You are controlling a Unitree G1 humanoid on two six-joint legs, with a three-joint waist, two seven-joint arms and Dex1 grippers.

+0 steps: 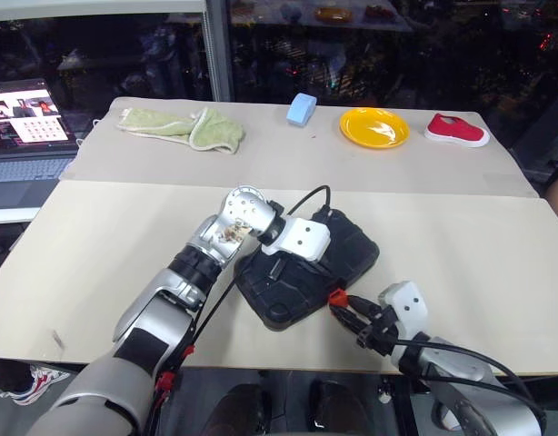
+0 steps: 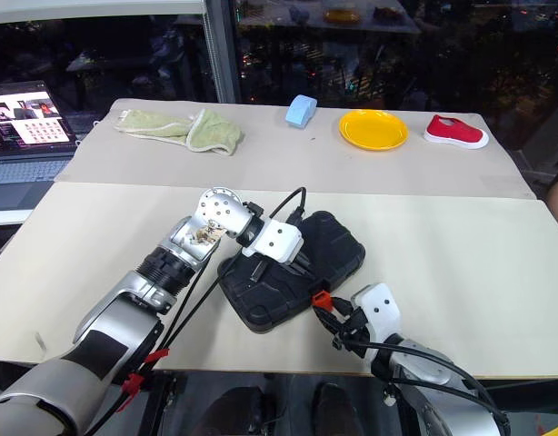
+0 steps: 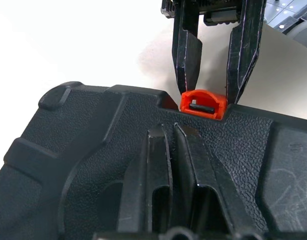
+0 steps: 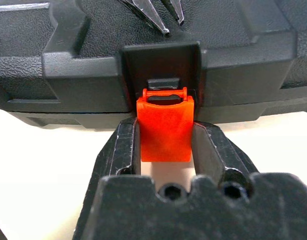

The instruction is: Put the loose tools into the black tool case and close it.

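My left arm reaches forward and bends inward at the wrist, so that the left gripper (image 3: 186,175) points down and to my right, its two black fingers (image 3: 156,175) pressed together and laid flat on the lid of the black tool case (image 1: 347,250). My right arm comes up over the table's near edge, and the right gripper (image 4: 166,150) points forward and slightly left, its fingers (image 4: 124,150) clasping the case's orange latch (image 4: 165,129) from both sides.
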